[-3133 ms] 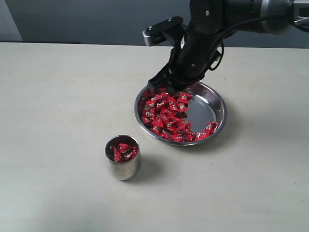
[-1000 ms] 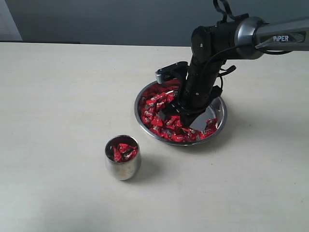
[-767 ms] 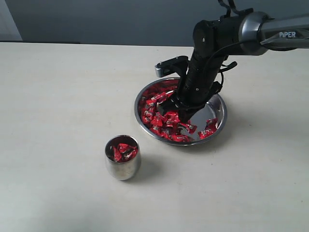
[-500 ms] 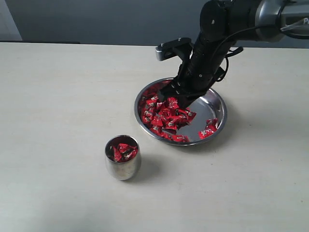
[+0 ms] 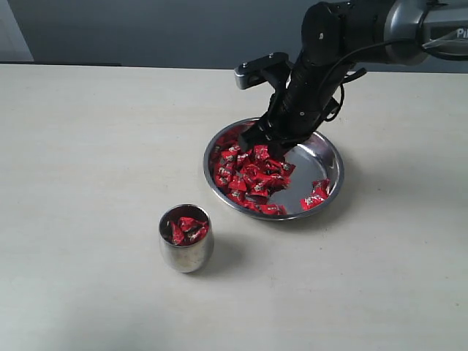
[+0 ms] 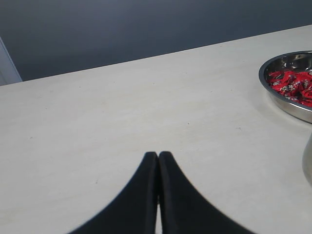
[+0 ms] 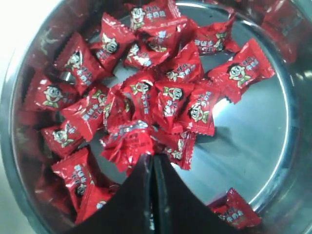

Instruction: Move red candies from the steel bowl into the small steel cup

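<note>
Pale tabletop (image 5: 88,146), red candies (image 7: 168,100) beneath closed right end effector (image 7: 151,160)

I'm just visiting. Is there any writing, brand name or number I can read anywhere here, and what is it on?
"Pi": white letters on the grey arm, cut off by the picture's edge.
On the red sweets: white characters beside a cartoon face on each wrapper, some readable as "牛奶糖" (milk candy).
On the bowl and the cup: no writing visible.
</note>
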